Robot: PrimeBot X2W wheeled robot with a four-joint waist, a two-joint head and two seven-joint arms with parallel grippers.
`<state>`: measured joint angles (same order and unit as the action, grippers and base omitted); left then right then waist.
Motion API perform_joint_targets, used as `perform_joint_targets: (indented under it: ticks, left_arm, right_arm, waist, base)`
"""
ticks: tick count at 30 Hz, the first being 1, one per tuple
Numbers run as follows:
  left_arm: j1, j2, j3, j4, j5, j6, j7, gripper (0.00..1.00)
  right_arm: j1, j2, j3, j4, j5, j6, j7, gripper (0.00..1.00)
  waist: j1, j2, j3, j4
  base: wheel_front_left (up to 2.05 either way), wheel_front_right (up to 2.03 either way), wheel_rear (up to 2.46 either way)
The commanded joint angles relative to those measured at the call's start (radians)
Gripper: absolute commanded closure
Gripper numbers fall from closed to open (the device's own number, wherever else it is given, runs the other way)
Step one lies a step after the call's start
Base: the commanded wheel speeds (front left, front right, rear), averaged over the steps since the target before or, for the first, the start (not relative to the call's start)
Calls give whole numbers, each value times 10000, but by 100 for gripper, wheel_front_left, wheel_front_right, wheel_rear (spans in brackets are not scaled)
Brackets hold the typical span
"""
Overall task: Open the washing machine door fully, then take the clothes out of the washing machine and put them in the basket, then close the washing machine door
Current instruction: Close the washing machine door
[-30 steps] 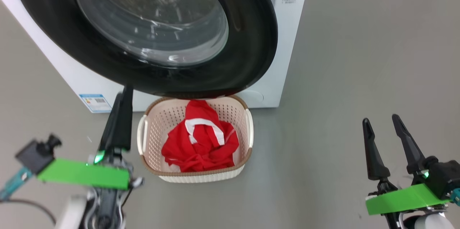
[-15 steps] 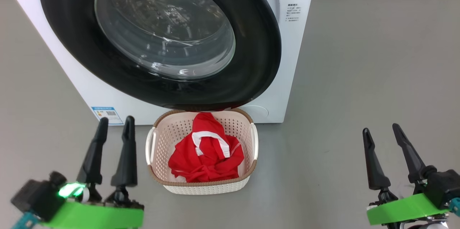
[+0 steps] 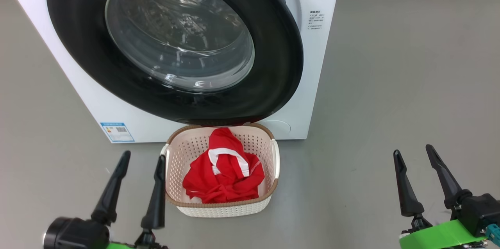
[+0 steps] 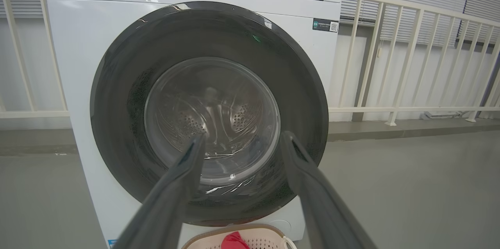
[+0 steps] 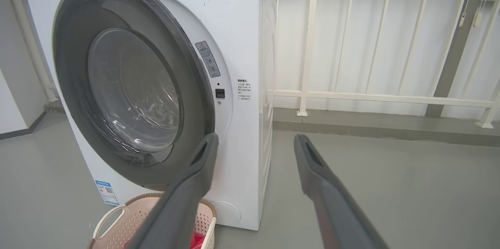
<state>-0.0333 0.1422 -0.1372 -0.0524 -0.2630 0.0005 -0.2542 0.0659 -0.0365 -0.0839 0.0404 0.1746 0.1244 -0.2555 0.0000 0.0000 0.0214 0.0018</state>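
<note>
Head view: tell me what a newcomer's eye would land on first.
The big glossy black washing machine door with its bulging glass window dominates the upper left, set in the white washing machine. Below it on the grey floor, the bright red clothes lie heaped in the cream basket. An open left pincer and an open right pincer frame the bottom corners, both empty.

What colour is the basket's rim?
Brown, woven-look, on the basket; clearest in the head view.
</note>
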Motion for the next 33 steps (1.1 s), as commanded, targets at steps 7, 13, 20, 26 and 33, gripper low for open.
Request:
perform_joint_targets:
  ticks: [7,13,20,26,33]
  left_arm:
    - [208,-112,374,30,539,-30,-75,0]
    - [382,-242,543,431,556,-17,-75,0]
    - [314,-276,705,863,514,-211,-76,0]
    - [247,-347,768,1020,564,-346,-76,0]
    - [180,-461,726,904,652,-447,-76,0]
  right_arm:
    - [13,-137,173,-263,-178,63,-63,0]
    - [78,-137,145,-276,-242,63,-63,0]
    - [94,-137,160,-288,-268,63,-63,0]
    - [113,-137,141,-303,-240,63,-63,0]
    - [72,-137,291,50,-72,63,-63,100]
  waist:
    - [0,0,-171,-34]
    - [0,0,-235,-23]
    - [0,0,-251,40]
    - [0,0,-251,122]
    - [0,0,-170,372]
  base:
    - [0,0,0]
    - [0,0,0]
    - [0,0,0]
    - [0,0,0]
    - [0,0,0]
